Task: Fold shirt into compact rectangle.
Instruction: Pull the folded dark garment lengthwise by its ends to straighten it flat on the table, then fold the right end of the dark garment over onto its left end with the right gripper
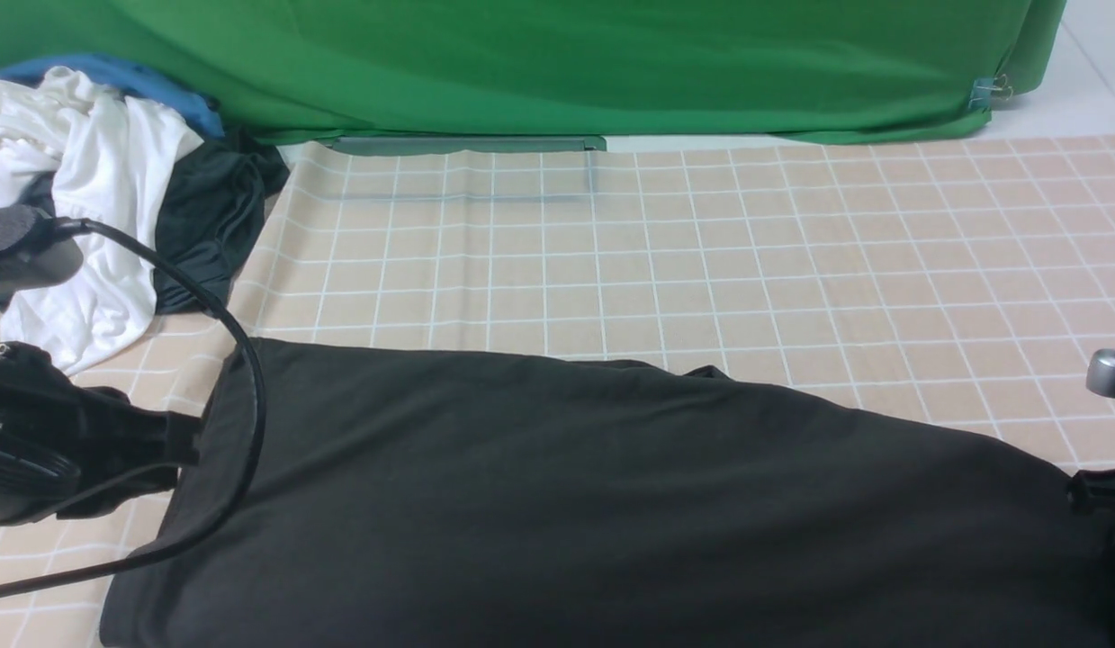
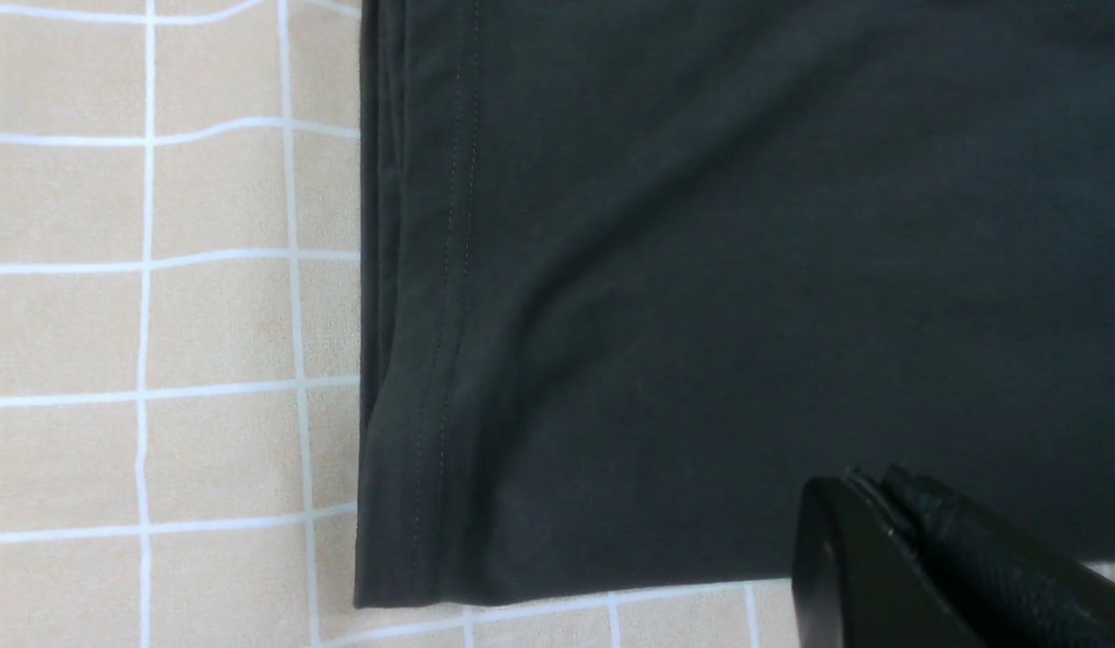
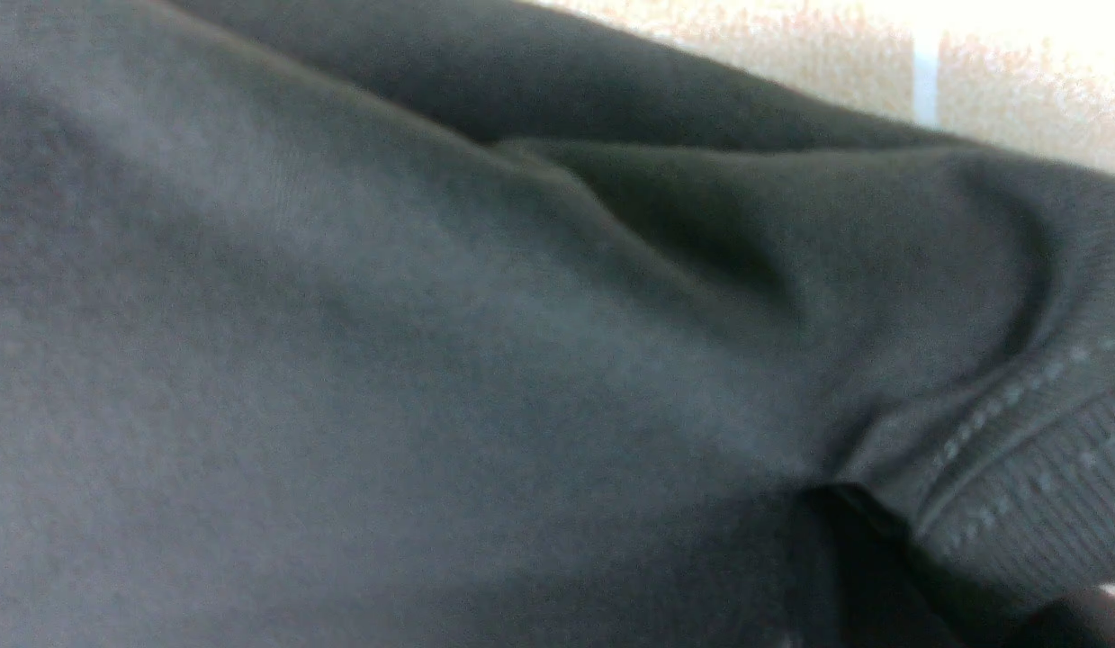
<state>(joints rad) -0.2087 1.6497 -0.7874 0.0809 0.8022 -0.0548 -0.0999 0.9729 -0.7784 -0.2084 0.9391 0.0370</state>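
checkered cloth [image 1: 539, 243] borders the shirt [image 1: 593, 495]; left gripper [image 2: 867, 481] together, right gripper's [image 3: 881, 504] grip obscured.

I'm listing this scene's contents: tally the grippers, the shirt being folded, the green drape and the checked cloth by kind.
Grippers: 2 (left gripper, right gripper)
Shirt: 1
Green drape: 1
Checked cloth: 1
Total: 5

No readable text or labels, dark views perhaps hiding some
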